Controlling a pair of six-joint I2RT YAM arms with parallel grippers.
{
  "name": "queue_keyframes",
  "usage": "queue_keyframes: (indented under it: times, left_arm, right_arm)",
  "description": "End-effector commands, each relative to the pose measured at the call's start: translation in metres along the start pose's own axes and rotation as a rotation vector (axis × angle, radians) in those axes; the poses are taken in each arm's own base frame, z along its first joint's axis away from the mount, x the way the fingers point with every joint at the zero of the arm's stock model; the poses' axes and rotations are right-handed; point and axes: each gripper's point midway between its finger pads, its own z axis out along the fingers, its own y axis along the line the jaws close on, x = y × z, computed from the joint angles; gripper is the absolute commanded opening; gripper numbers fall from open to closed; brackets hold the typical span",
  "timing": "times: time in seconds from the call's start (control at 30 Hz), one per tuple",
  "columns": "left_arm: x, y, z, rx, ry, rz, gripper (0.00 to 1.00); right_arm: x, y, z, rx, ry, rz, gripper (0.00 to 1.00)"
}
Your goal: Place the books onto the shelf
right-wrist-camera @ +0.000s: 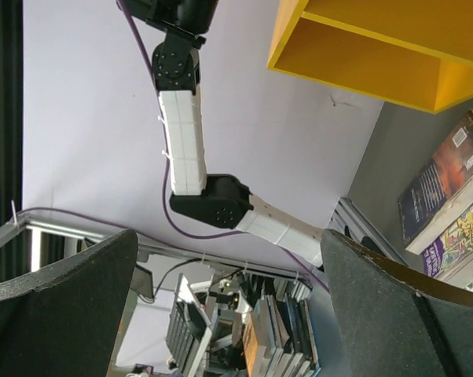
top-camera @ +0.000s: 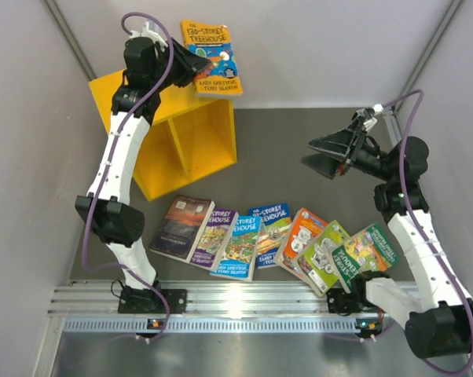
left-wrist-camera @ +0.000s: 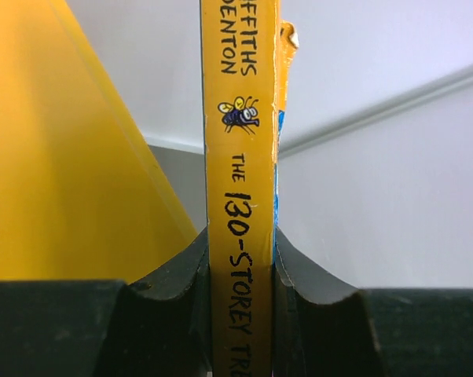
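The left gripper (left-wrist-camera: 242, 255) is clamped on an orange "130-Storey Treehouse" paperback (top-camera: 210, 56), holding it in the air above the far right corner of the yellow shelf (top-camera: 197, 137), cover towards the overhead camera. The left wrist view shows the book's orange spine running upright between the two black fingers (left-wrist-camera: 177, 271), which press on it from either side, with a yellow face of the shelf just to the left. The book is clear of the shelf and sits in neither compartment.

The shelf stands at the far left of the grey table (top-camera: 284, 149). Its two square compartments, split by a central divider, open towards the near side, and the left arm crosses in front of the left one.

The right gripper (top-camera: 323, 155) hangs over the table to the right of the shelf, well apart from it, jaws spread wide with nothing between them.

Seven more paperbacks lie flat in an overlapping row just ahead of the metal rail (top-camera: 236, 302) that carries the arm bases. From the left they are a dark-covered book (top-camera: 181, 226), a purple one (top-camera: 214, 236), two blue ones (top-camera: 240, 247) (top-camera: 269, 232), an orange one (top-camera: 301, 239), a lime one (top-camera: 323, 255) and a green one (top-camera: 364, 253). The green book's near edge is hidden behind the right arm.
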Motion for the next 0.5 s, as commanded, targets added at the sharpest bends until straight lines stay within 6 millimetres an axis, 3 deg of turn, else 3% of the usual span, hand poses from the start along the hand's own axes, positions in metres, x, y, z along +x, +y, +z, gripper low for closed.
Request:
queue_keyframes:
  times: [0.0,0.17,0.3,0.4,0.47]
  left_arm:
    - [-0.053,-0.023,-0.011,0.005,-0.189,0.023,0.0]
    - [-0.055,0.006,-0.012,-0.121,-0.215,0.083,0.0]
    - [-0.035,0.038,0.003,-0.191,-0.137,0.078,0.0]
    - [-0.03,0.066,-0.001,-0.318,-0.142,0.077,0.0]
    - [-0.031,0.073,-0.011,-0.36,-0.156,0.087,0.0]
  right_arm:
    - [0.003,0.001,-0.007,0.013,-0.001,-0.038,0.98]
    - [0.003,-0.006,-0.007,0.042,0.005,-0.036,0.98]
    - [0.002,-0.014,-0.004,0.057,0.013,-0.022,0.98]
    - [0.004,-0.016,-0.001,0.062,0.026,-0.017,0.98]
    - [0.006,-0.017,0.0,0.065,0.035,-0.019,0.98]
